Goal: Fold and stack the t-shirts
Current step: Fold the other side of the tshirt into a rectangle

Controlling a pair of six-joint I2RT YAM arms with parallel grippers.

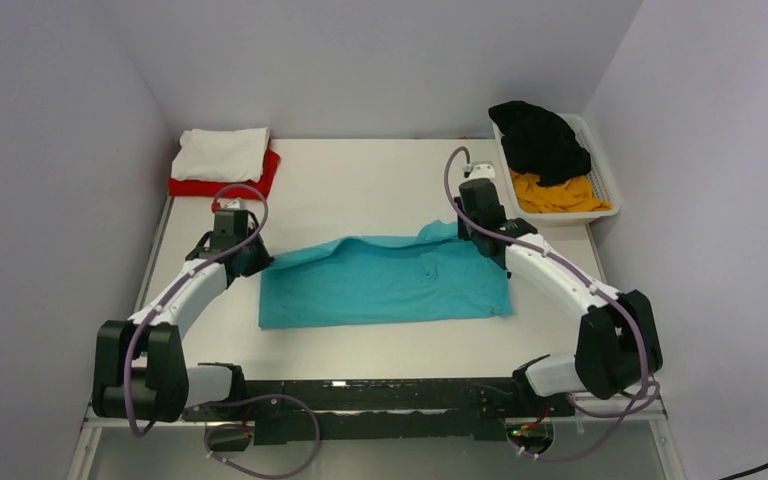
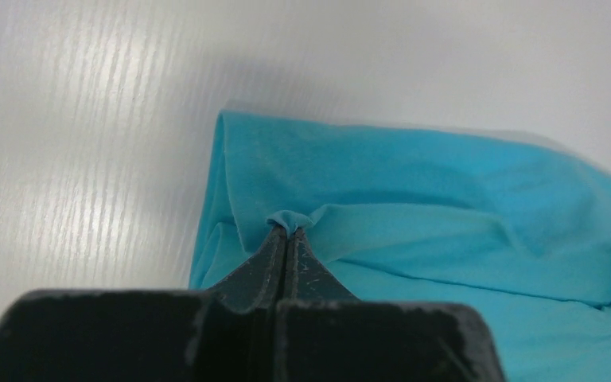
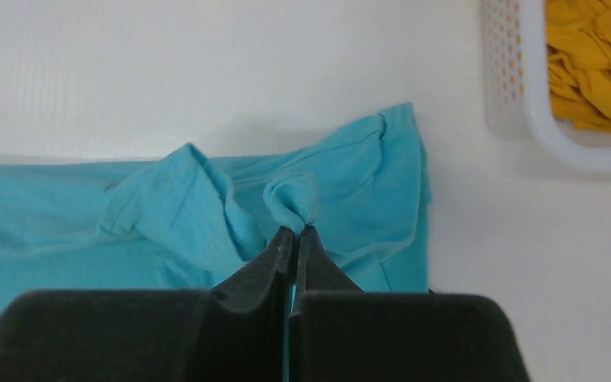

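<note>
The teal t-shirt (image 1: 385, 282) lies spread across the middle of the table, its far edge lifted at both ends. My left gripper (image 1: 260, 258) is shut on a pinch of the shirt's far left corner (image 2: 289, 220). My right gripper (image 1: 463, 232) is shut on a bunched fold at the shirt's far right corner (image 3: 293, 200). A folded white t-shirt (image 1: 222, 153) rests on a folded red t-shirt (image 1: 260, 180) at the back left. A black t-shirt (image 1: 540, 138) and a yellow-orange t-shirt (image 1: 557, 195) lie crumpled in the basket.
A white slatted plastic basket (image 1: 608, 190) stands at the back right; its corner shows in the right wrist view (image 3: 525, 119). Grey walls close in the table on the left, back and right.
</note>
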